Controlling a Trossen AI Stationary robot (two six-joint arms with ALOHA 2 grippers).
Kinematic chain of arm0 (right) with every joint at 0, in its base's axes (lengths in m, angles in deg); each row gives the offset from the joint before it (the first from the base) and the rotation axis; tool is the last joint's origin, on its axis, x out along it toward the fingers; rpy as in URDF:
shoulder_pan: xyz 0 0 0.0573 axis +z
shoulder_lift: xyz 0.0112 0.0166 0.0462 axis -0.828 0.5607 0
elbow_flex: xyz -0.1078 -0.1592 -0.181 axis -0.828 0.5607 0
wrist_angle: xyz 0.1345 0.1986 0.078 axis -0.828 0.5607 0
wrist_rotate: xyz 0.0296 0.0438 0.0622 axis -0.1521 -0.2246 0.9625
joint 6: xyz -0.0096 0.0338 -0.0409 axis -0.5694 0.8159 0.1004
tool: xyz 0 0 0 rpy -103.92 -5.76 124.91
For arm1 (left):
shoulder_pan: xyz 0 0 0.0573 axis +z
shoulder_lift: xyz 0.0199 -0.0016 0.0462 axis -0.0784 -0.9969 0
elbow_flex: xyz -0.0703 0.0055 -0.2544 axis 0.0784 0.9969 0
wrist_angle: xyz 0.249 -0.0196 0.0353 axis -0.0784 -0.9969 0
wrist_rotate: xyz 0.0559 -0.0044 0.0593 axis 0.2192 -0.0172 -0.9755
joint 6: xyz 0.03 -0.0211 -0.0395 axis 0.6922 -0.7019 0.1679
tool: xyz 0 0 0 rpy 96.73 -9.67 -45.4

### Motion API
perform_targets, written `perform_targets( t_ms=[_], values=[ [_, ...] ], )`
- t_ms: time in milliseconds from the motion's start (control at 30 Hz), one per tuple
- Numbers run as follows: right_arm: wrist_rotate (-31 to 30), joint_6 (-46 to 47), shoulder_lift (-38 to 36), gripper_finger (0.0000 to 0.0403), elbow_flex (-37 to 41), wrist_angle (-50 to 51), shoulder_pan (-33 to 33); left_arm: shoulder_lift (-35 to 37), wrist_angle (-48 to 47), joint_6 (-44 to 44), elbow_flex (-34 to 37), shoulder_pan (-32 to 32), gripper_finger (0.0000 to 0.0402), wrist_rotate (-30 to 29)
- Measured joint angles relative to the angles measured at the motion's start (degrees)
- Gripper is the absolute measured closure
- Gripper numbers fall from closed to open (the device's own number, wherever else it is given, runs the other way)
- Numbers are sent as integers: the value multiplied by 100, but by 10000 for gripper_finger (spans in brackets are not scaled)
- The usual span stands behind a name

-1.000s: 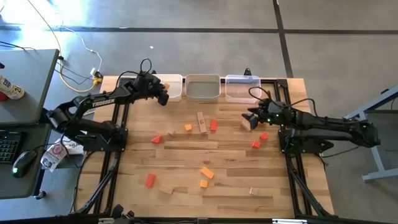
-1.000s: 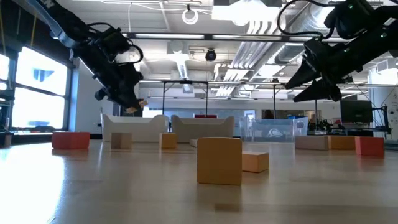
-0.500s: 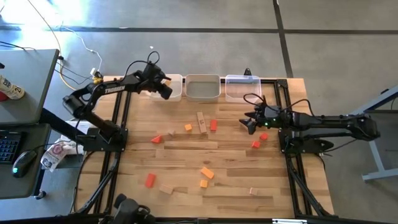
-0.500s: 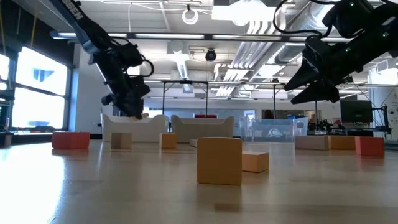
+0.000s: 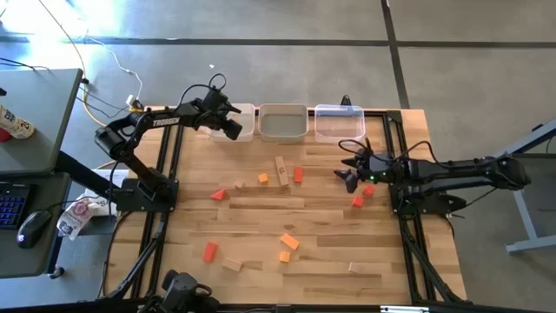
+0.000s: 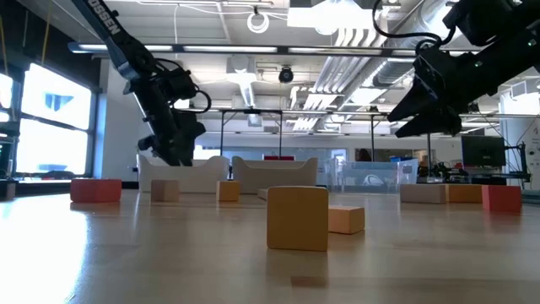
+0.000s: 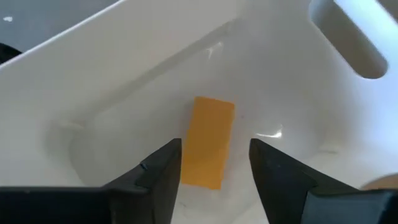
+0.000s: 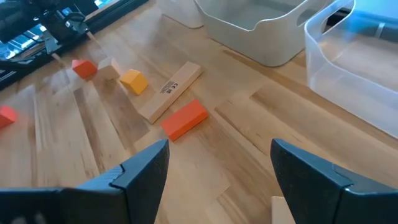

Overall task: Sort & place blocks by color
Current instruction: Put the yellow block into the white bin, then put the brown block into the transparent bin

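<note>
My left gripper is open above the left white bin. In the left wrist view its fingers stand on either side of an orange block that lies flat on the bin's floor, apart from them. My right gripper is open and hovers low over the table's right part, in front of the clear bin. A pale block's corner shows by its fingers. Red, orange and pale blocks lie scattered, among them a red one and a pale bar.
Three bins line the far edge, with a grey-white one in the middle. Loose blocks lie at mid-table and near the front, and two red ones sit beside the right arm. A desk with a keyboard stands to the left of the table.
My left gripper has moved toward the far edge and down over the left white bin. The small block seen at its fingertips in the low view no longer shows there. My right gripper has shifted a little toward the near edge.
</note>
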Motion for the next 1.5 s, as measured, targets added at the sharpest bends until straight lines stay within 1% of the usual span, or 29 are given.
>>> perform_targets(
  t_ms=[167,333,467,667,833,967,1133,1267,1400,1500],
  values=[
    [-274,-111,0,135,0,-22,176,1,-1,-5,0,0,193,38],
    [-387,-144,0,135,0,-158,319,214,-38,31,0,0,189,40],
    [-486,-149,0,135,0,-179,411,677,-213,93,0,0,188,106],
    [-540,-599,0,135,-2,-703,470,1539,-662,-62,0,-28,188,772],
    [-487,-745,0,135,-24,-883,470,2073,-1092,-126,0,-236,188,1051],
    [-439,-749,92,135,-445,-272,470,2334,-1406,-150,0,-565,188,1061],
    [-503,-694,497,135,-1402,1221,442,2499,-1467,-150,0,-953,188,1059],
    [-626,-327,964,135,-1965,2279,314,2522,-1459,-148,0,-1194,188,1057],
    [-610,45,1449,135,-2179,2912,130,2522,-1461,-150,0,-1391,188,1055],
    [-396,314,1813,135,-2184,3225,-70,2522,-1461,-150,0,-1527,188,1046]
  ],
)
